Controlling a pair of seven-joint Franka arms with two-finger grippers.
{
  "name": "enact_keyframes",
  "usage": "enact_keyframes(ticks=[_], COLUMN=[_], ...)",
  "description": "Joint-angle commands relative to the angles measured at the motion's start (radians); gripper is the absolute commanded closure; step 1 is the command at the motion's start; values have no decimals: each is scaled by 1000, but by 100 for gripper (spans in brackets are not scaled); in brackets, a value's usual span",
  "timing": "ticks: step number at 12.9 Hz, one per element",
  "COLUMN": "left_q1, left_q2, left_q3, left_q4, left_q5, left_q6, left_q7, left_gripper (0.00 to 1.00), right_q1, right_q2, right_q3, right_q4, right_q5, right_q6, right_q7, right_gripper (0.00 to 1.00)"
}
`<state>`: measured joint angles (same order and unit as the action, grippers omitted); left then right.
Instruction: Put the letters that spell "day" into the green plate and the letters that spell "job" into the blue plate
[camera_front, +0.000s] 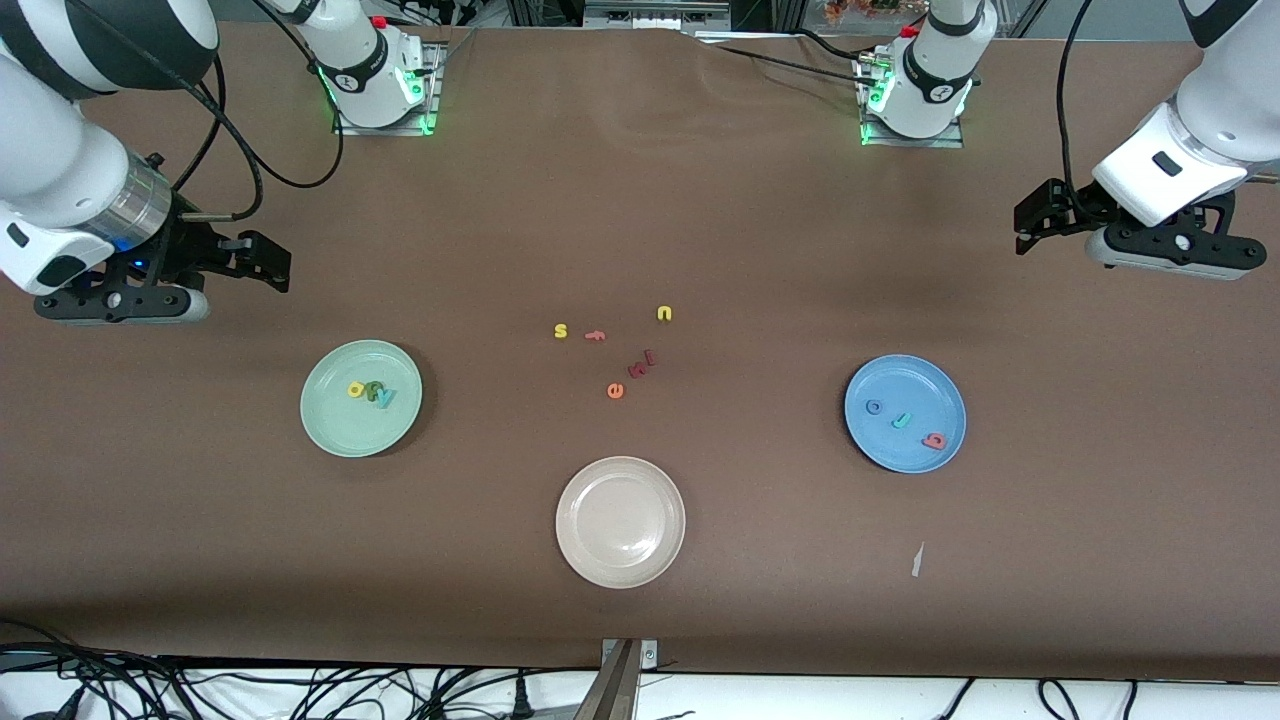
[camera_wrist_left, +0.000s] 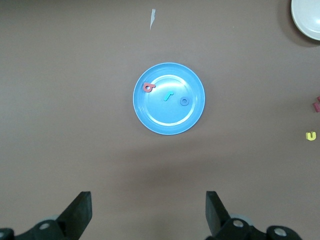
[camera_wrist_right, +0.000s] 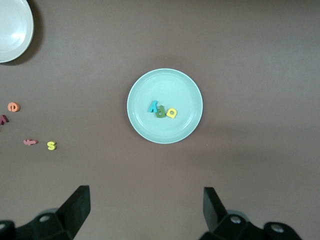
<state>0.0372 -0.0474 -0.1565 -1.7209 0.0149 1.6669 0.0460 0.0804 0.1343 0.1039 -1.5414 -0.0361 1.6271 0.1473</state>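
As I read the scene, both words are already sorted and the job is at its closing step. The green plate (camera_front: 361, 398) sits toward the right arm's end of the bench (camera_front: 640, 200), and in it lie the yellow "a" (camera_front: 357, 389), the dark green "d" (camera_front: 372, 392) and the teal-blue "y" (camera_front: 385, 399), bunched together and touching. The blue plate (camera_front: 905, 413) sits toward the left arm's end and holds the blue "o" (camera_front: 874, 406), the teal "j" (camera_front: 901, 420) and the salmon-red "b" (camera_front: 934, 439), each apart from the others.

My left tool (camera_wrist_left: 148, 212) hangs over bare bench near the blue plate, fingers spread wide and holding nothing. My right tool (camera_wrist_right: 146, 210) hangs near the green plate, likewise wide open and empty.

The leftover letters (camera_front: 615, 350) lie loose between the two plates, farther from the front camera than the beige plate (camera_front: 620, 521), which is empty.

I judge nothing remains to pick. The next move calls only for keeping both arms clear of the plates so no letter is knocked out.
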Motion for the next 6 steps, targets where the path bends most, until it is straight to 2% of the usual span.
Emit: enact_keyframes(ticks=[1, 6], left_q1=[-2, -8], left_q2=[35, 34], left_q3=[3, -5], left_q4=[40, 41], left_q5=[-23, -23], left_q6=[-7, -10], left_q7=[9, -3], left_gripper=[0, 0], right_q1=[-1, -5], right_q2=[-1, 1], right_q3=[-1, -3], right_q4=[12, 12], right_q5=[16, 15], right_q6=[-21, -21], right_q7=[-14, -17], right_gripper=[0, 0])
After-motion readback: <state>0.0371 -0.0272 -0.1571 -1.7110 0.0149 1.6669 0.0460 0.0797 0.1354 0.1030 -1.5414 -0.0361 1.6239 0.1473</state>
